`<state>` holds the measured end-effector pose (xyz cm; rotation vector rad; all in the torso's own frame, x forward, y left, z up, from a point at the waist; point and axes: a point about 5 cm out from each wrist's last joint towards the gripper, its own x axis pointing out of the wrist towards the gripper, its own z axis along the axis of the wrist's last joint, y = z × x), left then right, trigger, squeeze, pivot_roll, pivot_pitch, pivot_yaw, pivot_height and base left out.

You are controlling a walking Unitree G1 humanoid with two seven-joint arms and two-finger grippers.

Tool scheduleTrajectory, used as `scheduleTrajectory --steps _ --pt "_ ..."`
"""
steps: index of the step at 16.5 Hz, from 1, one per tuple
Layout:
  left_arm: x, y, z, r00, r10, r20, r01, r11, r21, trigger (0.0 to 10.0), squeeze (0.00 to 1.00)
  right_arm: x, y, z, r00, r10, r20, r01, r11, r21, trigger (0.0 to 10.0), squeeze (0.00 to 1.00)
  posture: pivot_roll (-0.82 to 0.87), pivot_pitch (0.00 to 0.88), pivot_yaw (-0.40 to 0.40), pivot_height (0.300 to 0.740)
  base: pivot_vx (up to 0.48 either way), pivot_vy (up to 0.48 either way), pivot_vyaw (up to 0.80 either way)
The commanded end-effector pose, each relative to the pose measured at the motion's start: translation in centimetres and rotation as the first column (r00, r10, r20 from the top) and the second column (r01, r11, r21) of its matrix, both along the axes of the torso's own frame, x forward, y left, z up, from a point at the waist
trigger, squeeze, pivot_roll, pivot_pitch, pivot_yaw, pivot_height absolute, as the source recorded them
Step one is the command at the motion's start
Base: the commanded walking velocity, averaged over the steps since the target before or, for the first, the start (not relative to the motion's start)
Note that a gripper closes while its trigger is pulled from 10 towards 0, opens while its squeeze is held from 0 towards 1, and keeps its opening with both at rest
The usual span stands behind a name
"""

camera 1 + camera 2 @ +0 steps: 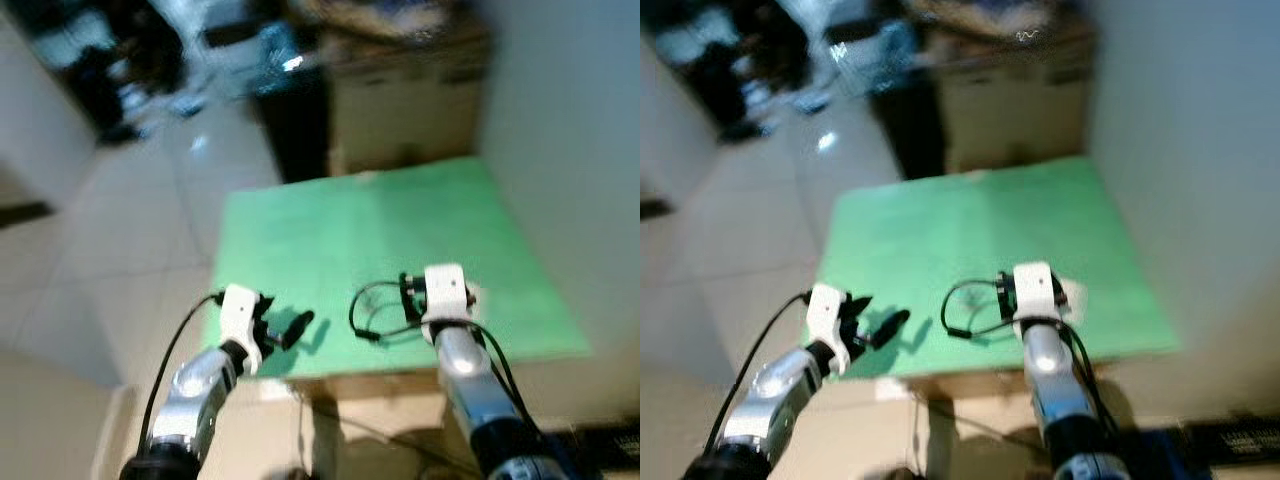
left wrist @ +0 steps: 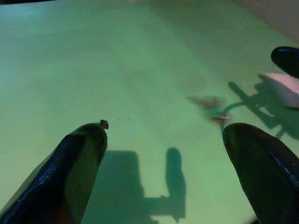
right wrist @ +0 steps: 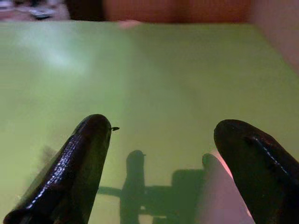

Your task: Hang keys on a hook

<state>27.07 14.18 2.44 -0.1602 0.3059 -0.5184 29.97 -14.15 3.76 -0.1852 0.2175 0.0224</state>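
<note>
Both grippers stood open over the green table: left gripper lower left, right gripper lower centre. A blurred item, possibly the keys, lay mid-right in the left wrist view; their identity should be confirmed before the right gripper closes on them.

table top: smooth green sheet, matt, with a soft shine
left gripper fingers: black, glossy, like hard plastic
right gripper fingers: black, smooth, shiny
wrist blocks: white plastic
arms: silver, shiny metal look
floor: pale tiles, glossy
box: brown, dull, like cardboard
</note>
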Motion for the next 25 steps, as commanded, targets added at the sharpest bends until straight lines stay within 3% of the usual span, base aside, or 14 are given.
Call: scheduleTrajectory --steps 1,4,7,12,16,21,25 --pt "-0.4 1.7 -0.4 0.998 0.056 -0.026 -0.055 0.998 0.022 10.0 0.00 -0.1 1.6 -0.1 0.999 0.040 -0.006 -0.040 0.999 0.025 10.0 0.00 -0.03 0.136 0.214 0.740 0.000 0.480 0.00" --pt "-0.3 1.5 -0.3 0.998 0.062 -0.005 -0.062 0.997 0.034 10.0 0.00 -0.2 1.7 -0.2 0.999 0.050 -0.007 -0.050 0.998 0.029 10.0 0.00 -0.03 0.139 0.209 0.740 0.000 0.480 0.00" --pt "-0.5 1.0 -0.1 0.999 0.034 0.007 -0.035 0.999 0.038 10.0 0.00 -0.2 1.7 -0.2 0.999 0.042 -0.004 -0.042 0.999 0.035 10.0 0.00 -0.03 0.140 0.209 0.740 0.000 0.000 0.00" --pt "-0.6 1.6 0.2 0.999 0.033 0.009 -0.033 0.999 0.042 10.0 0.00 -1.0 1.6 -1.2 1.000 -0.010 -0.029 0.012 0.998 0.062 10.0 0.00 -0.01 0.175 0.232 0.740 0.000 0.000 0.00" --pt "-1.2 2.6 0.3 1.000 0.026 0.007 -0.026 0.998 0.062 10.0 0.00 -1.2 -0.2 -1.3 0.989 -0.145 -0.015 0.145 0.989 -0.003 10.0 0.00 0.01 0.200 0.241 0.740 0.000 0.000 0.00" --pt "-1.9 3.0 0.2 0.999 0.031 -0.013 -0.030 0.998 0.061 10.0 0.00 -2.4 -1.0 -1.8 0.974 -0.226 -0.001 0.225 0.971 -0.080 10.0 0.00 0.01 0.221 0.234 0.740 0.000 0.000 0.00" --pt "-2.0 2.8 0.1 0.999 0.028 -0.019 -0.027 0.998 0.052 10.0 0.00 -2.9 -1.2 -2.1 0.966 -0.257 -0.007 0.256 0.963 -0.080 10.0 0.00 0.00 0.220 0.233 0.740 0.000 0.000 0.00"
